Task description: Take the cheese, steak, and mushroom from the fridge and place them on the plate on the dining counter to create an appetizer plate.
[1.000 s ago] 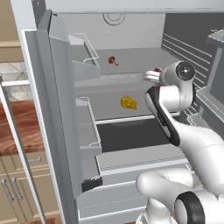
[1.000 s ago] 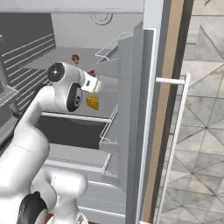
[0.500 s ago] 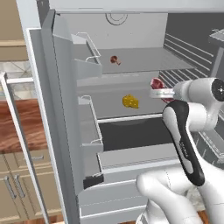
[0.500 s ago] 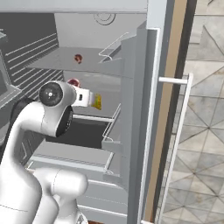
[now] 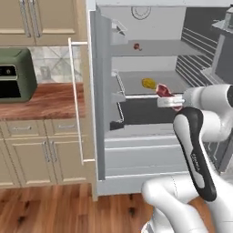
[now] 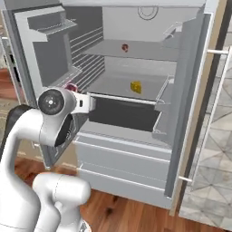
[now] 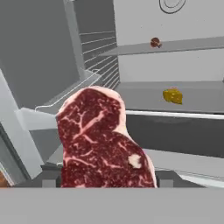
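Red-pink steak sits clamped between the gripper jaws, standing up from them, out in front of the open fridge; cheese and mushroom lie far back on its shelves

- Green oven: stands on the reddish-brown table at the left, against the tiled wall.
- Cream cupboards: beneath that table, doors closed, slim bar handles.
- Upper cupboards: closed, above the oven.
- Wood plank floor: reddish-brown, running before the cupboards.
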